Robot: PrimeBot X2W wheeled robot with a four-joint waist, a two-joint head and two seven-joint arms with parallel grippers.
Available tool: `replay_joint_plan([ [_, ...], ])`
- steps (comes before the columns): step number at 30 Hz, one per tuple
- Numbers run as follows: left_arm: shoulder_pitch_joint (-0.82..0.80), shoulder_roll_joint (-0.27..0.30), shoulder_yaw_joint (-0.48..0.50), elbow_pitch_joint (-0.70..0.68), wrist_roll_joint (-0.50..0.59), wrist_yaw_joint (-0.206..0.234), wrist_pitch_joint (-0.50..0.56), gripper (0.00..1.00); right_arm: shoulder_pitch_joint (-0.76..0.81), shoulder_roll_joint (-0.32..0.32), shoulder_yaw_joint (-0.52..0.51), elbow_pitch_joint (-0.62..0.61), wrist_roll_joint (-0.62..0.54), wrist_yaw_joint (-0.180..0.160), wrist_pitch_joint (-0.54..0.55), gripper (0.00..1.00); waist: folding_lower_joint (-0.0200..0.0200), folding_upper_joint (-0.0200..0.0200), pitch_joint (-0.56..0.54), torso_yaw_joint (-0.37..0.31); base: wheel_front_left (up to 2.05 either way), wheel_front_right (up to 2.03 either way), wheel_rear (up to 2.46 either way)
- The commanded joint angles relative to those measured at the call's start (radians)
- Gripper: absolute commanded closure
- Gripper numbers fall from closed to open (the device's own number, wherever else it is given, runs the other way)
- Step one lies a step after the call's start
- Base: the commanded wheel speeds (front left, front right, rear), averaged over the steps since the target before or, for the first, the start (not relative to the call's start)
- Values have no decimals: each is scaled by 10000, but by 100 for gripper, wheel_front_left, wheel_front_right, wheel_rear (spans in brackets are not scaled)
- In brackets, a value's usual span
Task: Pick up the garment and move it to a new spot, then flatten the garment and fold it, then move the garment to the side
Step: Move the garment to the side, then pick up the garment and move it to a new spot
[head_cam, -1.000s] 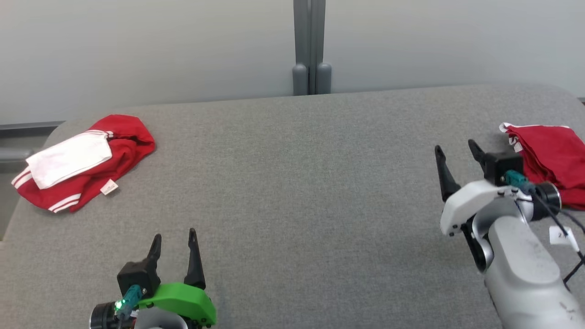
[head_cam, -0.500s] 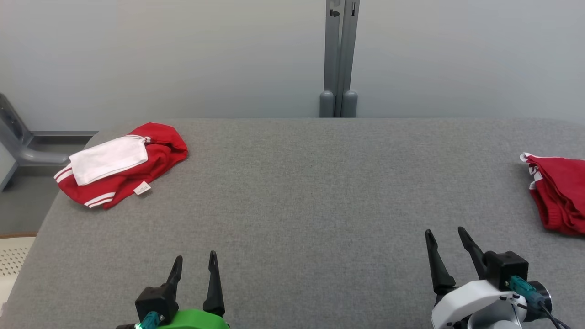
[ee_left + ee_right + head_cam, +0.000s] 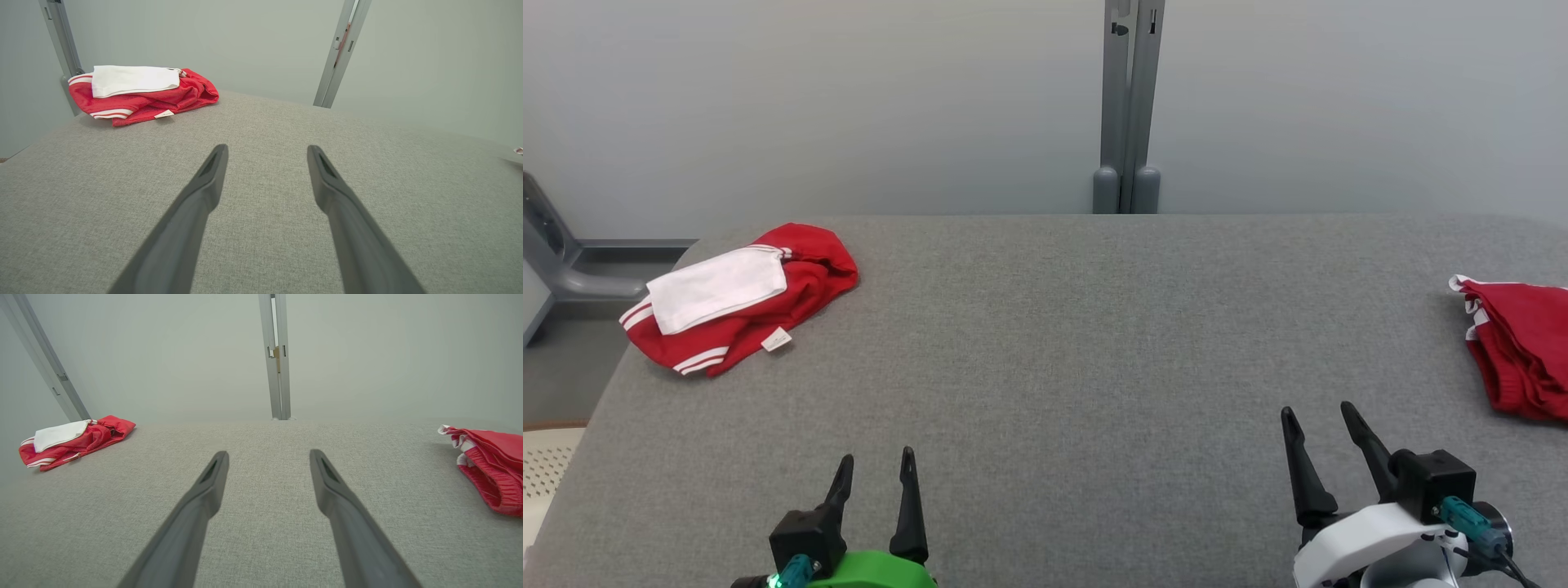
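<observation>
Grey worktop (image 3: 1054,343), both arms idle: left claw (image 3: 876,454) and right claw (image 3: 1316,408) gape wide, holding nothing; red garment (image 3: 1519,351) lies well off the right claw's outer side, second garment (image 3: 743,302) (white-topped) far ahead-left of the left claw; between steps, I'd judge; next calls for reaching a garment edge.

On the tabletop (image 3: 1054,343) before you, the left-hand garment (image 3: 739,298) lies in the far left corner, near both the back and the left edges. The right-hand garment (image 3: 1523,351) lies at the right edge, well apart from it. Your left gripper (image 3: 876,455) stands at the near edge, left of centre, and your right gripper (image 3: 1316,408) at the near right, before the right-hand garment. Behind the tabletop's middle a post (image 3: 1127,106) rises against the wall (image 3: 849,106).
</observation>
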Motion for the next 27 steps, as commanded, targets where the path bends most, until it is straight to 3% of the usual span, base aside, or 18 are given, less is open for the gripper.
replay_joint_plan([
  [1,-118,19,0,26,103,-2,-2,0,155,-24,24,-78,-5,-15,24,0,0,0,3,2,0,0,0],
  [11,-192,62,-50,61,94,26,-2,0,160,-23,-7,-169,15,-15,165,0,0,0,28,88,0,0,0],
  [15,-276,68,-100,61,130,3,22,0,215,-20,-86,-192,61,-15,127,0,0,0,43,431,0,0,0],
  [27,-597,480,1,-278,229,169,151,0,-145,-21,65,70,364,-15,-182,0,0,0,183,3420,0,0,0],
])
